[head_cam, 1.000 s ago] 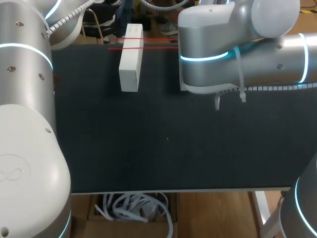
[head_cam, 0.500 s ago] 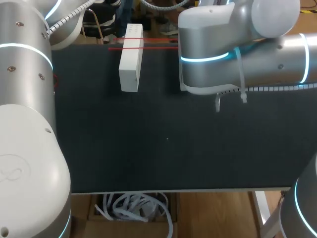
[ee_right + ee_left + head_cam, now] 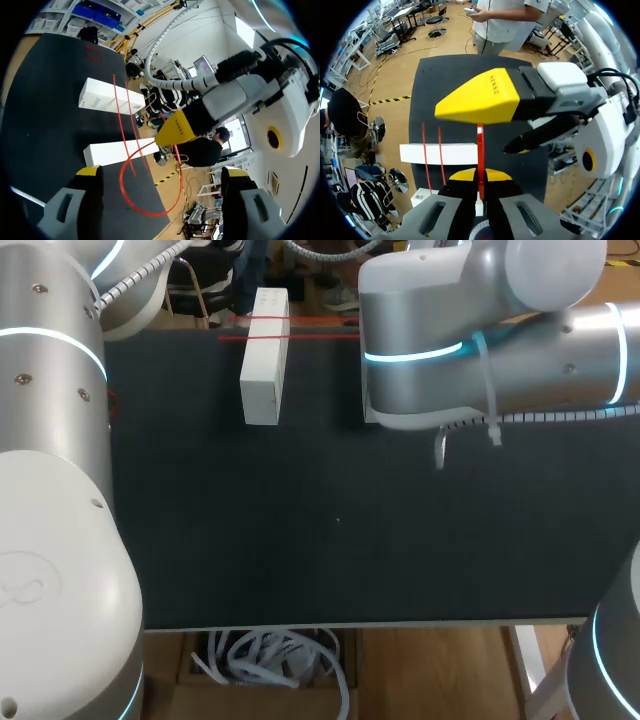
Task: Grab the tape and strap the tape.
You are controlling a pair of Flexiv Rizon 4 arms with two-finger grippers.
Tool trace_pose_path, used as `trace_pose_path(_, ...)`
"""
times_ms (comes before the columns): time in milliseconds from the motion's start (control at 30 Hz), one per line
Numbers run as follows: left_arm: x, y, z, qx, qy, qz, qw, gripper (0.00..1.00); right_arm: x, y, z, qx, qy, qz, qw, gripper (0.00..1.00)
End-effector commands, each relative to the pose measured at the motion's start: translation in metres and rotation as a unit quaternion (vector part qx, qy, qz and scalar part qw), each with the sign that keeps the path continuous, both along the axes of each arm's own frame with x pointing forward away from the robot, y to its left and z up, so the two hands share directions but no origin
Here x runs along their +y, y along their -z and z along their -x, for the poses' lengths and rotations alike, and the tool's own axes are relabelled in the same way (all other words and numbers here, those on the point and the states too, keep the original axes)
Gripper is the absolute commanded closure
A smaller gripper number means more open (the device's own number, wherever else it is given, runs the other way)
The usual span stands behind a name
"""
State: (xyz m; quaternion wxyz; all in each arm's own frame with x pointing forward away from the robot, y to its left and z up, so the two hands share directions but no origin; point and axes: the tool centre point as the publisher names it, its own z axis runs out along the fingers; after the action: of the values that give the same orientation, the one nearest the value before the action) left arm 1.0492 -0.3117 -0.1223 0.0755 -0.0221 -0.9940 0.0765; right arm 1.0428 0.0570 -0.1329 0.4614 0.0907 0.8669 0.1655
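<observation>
Tape hanging from our left gripper, over the boxes on the table.
Our left gripper (image 3: 480, 176) has a strand of the tape (image 3: 480, 147) pinched between its jaws. The strand runs straight ahead of them toward a finger of our right gripper (image 3: 162, 174), which sits just ahead. Between the wide-apart right jaws the tape curls in a loop, touching neither finger, and the left gripper is ahead of that gap. A box (image 3: 117, 150) lies on the table (image 3: 300, 540) just ahead of the right jaws, beside the loop. What looks to us like a second box (image 3: 110, 96) lies farther ahead, apart from it. Two runs of tape cross both.
</observation>
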Motion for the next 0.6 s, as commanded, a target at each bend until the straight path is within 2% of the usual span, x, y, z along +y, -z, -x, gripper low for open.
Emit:
trace_pose_path(33, -0.001, -0.002, -0.002, 0.003, 0.0, -0.003, 1.0, 1.0, -0.019, -0.004, 0.01, 0.02, -0.005, -0.015, 1.0, 0.0)
trace_pose_path(133, -0.001, -0.002, -0.002, 0.003, 0.0, -0.003, 1.0, 1.0, -0.032, -0.002, 0.015, 0.042, -0.015, -0.011, 0.999, 0.0)
trace_pose_path(333, -0.001, -0.002, -0.002, 0.003, 0.0, -0.003, 1.0, 1.0, -0.057, 0.01, 0.018, 0.127, -0.062, 0.015, 0.99, 0.02)
trace_pose_path(433, -0.001, -0.002, -0.002, 0.003, 0.0, -0.003, 1.0, 1.0, -0.066, 0.015, 0.016, 0.146, -0.081, 0.006, 0.986, 0.0)
trace_pose_path(600, -0.001, -0.002, -0.002, 0.003, 0.0, -0.003, 1.0, 1.0, -0.08, 0.014, 0.006, 0.136, -0.092, -0.015, 0.986, 0.03)
